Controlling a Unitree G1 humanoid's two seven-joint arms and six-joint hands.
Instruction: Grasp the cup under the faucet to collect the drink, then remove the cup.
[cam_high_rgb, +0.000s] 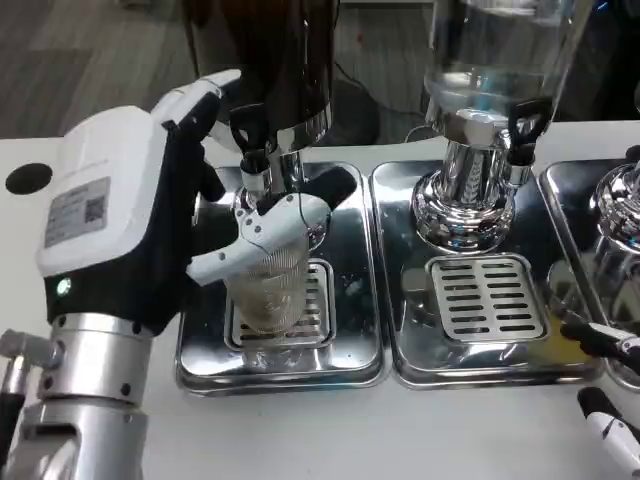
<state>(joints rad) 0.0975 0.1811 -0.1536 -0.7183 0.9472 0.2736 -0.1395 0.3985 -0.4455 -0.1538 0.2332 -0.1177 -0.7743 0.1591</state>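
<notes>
A clear ribbed cup (268, 288) stands on the slotted grate of the left steel drip tray (355, 330), directly beneath the faucet (253, 160) of the dark drink dispenser (285, 60). My left hand (150, 215) is up at the faucet, with a thumb and finger open on either side of its handle. Whether liquid is in the cup I cannot tell. My right hand (610, 385) shows just its fingertips at the lower right edge, holding nothing, fingers apart.
A second dispenser with a clear tank (490, 60) stands on the middle drip tray (485, 300). A third dispenser (615, 220) sits partly cut off at the right. White tabletop (380, 430) runs along the front.
</notes>
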